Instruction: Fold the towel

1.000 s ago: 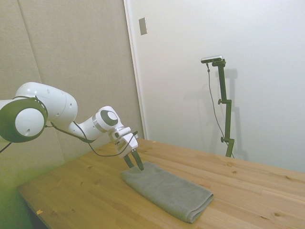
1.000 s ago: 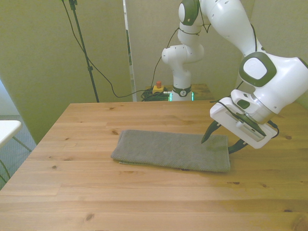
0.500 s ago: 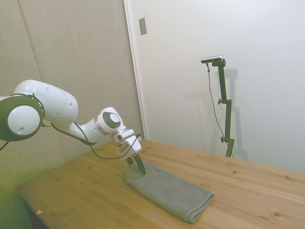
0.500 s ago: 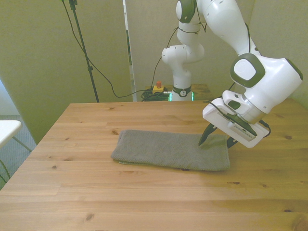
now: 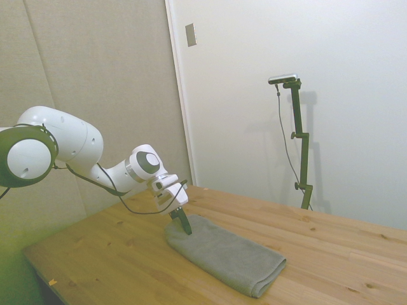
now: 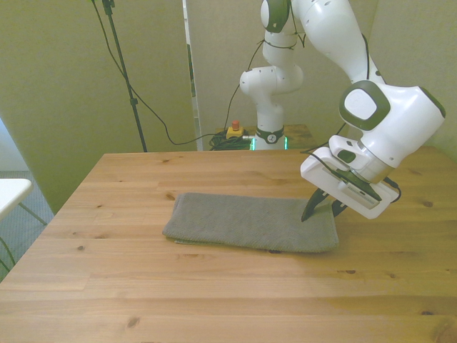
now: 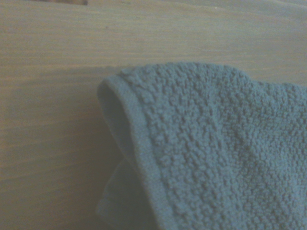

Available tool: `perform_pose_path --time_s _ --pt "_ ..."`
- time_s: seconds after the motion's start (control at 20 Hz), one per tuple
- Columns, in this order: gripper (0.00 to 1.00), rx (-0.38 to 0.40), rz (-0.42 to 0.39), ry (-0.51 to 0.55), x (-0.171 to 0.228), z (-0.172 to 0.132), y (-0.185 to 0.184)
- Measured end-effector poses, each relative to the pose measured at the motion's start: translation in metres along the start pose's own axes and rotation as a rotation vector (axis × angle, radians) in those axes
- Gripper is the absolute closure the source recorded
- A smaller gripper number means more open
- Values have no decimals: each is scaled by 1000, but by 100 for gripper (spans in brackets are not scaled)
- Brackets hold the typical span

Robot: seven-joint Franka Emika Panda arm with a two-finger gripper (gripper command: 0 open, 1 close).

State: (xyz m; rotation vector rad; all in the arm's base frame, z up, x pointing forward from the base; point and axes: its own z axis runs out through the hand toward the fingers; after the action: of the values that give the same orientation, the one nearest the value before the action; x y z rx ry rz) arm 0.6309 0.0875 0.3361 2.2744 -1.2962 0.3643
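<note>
The grey towel (image 6: 250,223) lies flat and oblong across the middle of the wooden table (image 6: 214,300). In the side view the towel (image 5: 226,254) runs from the arm's end toward the near right. My gripper (image 6: 320,213) is down on the towel's end at the front view's right, its dark fingers narrowed around the far corner of the cloth. Seen from the side, the gripper (image 5: 182,225) presses its tips into that same end. The wrist view shows the towel (image 7: 216,143) with a hemmed corner of the top layer raised off the wood.
The robot's base (image 6: 268,136) stands behind the far edge, with a small red-and-yellow button box (image 6: 233,130) and cables beside it. A white surface (image 6: 11,189) juts in off the table at the front view's left. Bare wood surrounds the towel.
The gripper dropped onto the towel's end and its fingers drew closer together. That end of the towel slid slightly toward the front view's left.
</note>
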Motion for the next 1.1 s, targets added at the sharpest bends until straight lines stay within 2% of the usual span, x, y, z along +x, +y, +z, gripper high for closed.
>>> perform_pose_path --time_s 0.3,0.7,0.9,1.1 --pt "100 30 25 5 14 -16 17" --pt "100 94 100 14 57 -50 74" --pt "100 132 132 4 76 -44 100" --pt "100 206 178 -54 106 -18 123"
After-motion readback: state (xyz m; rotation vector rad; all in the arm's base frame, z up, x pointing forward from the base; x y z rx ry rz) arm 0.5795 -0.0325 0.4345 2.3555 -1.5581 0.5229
